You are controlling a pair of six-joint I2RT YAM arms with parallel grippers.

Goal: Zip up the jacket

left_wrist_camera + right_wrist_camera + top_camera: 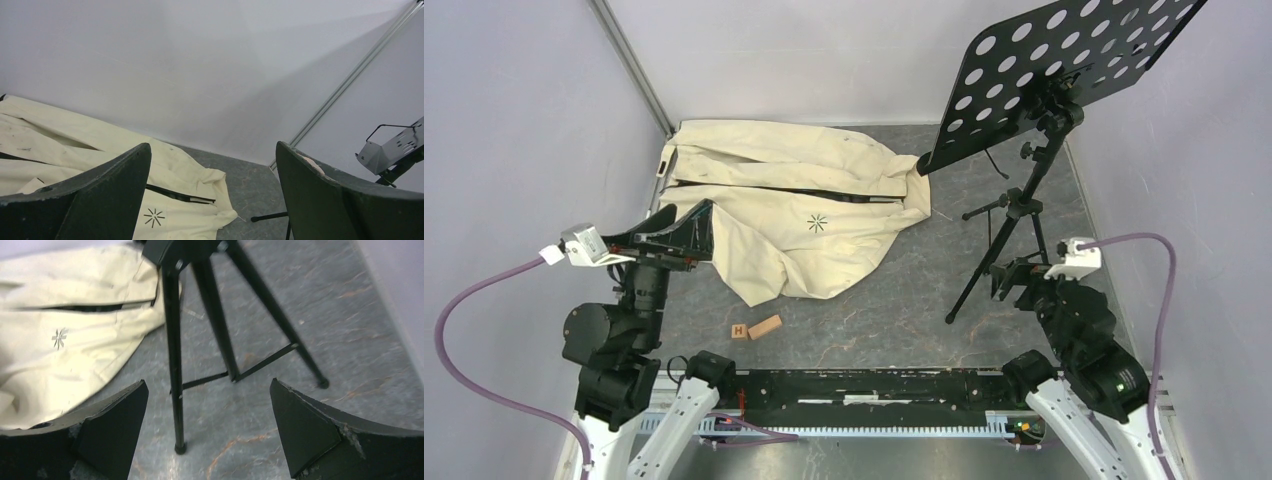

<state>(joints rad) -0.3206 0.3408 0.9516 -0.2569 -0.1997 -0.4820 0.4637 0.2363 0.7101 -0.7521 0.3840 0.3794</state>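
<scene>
Lying crumpled far-left on the table (pixel 904 290), jacket (pixel 804 215) has zipper (pixel 824 192) partly lost in folds, one end visible left of the stand (pixel 1024 200), left edge behind left gripper (pixel 213 146), spread empty like right gripper (pixel 209 382).

The black, bulky, jointed left arm (pixel 614 340) and its twin, the black right arm (pixel 1089 335), are each fixed to white, angled base links (pixel 674 420). Each wrist carries a small white camera box (pixel 584 243) with a looping mauve cable (pixel 509 268). The jaws are dark, wedge-shaped plates. The right pair's edges are chipped and scuffed pale.
</scene>
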